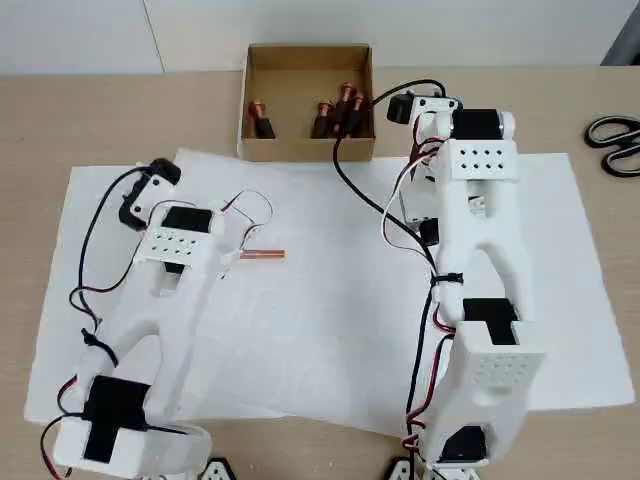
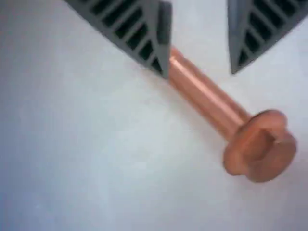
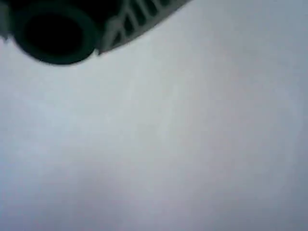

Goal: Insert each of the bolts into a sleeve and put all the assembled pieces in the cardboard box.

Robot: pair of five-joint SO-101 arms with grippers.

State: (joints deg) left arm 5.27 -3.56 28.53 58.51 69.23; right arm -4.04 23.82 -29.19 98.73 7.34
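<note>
High view: the bolt (image 1: 262,255) lies flat on the white paper (image 1: 330,340), long axis running side to side across the table. One end sits just off the front end of the left arm (image 1: 170,265). The right arm (image 1: 480,210) is well apart from it, so we call left the nearer arm by far. The cardboard box (image 1: 305,150) stands at the far edge of the paper, past both arms. It holds several assembled pieces (image 1: 340,112): one alone on the left side and a cluster leaning in the right corner. Scissors (image 1: 615,140) lie off on the bare table.

Left wrist view: the left gripper (image 2: 198,67) is spread wide, holding nothing. The bolt's plain shank end runs in between the jaws and looks to touch one fingertip (image 2: 161,62), well clear of the other. The flanged head points away from the gripper. We'd say a straight close takes the shank crosswise, though only near its end, so the head end may droop.

Right wrist view: a dark sleeve (image 3: 53,33) faces us open end on, hard against the right gripper (image 3: 130,21), above the paper. We can't tell whether it is clamped.
</note>
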